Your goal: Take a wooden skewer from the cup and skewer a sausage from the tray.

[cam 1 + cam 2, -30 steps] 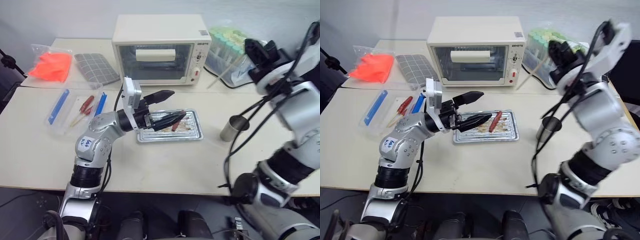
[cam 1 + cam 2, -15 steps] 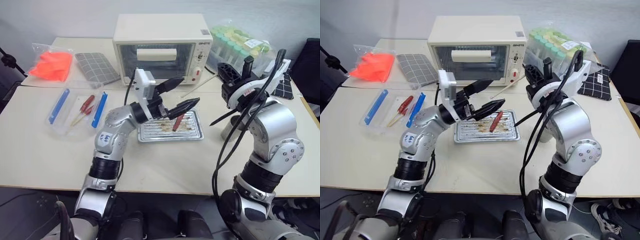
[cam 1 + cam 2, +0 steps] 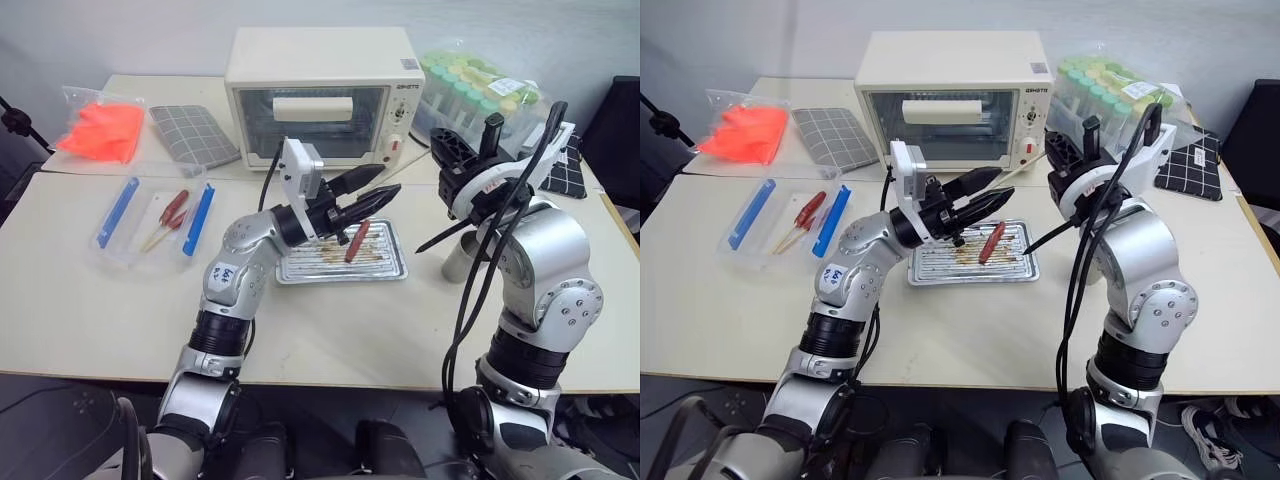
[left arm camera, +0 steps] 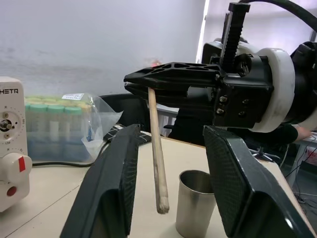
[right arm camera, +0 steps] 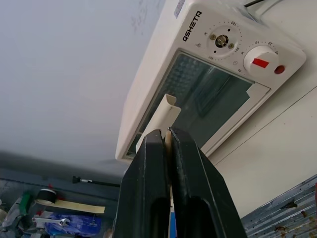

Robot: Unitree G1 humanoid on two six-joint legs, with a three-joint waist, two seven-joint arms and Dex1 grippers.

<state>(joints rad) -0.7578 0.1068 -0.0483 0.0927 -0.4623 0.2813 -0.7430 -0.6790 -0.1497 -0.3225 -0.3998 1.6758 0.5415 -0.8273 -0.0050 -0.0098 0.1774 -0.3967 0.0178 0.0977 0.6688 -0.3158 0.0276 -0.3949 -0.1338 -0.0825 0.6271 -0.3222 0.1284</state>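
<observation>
Right gripper, matte black, pinches a thin pale skewer at centre frame; left gripper stands half open around it, holding nothing; below lie a ribbed, stained steel tray bearing a red sausage, and a smooth cup; cream oven behind.

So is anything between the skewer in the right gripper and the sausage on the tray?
Yes: the left gripper, fingers apart, hangs over the tray, between the wooden skewer in the right gripper and the sausage.
</observation>
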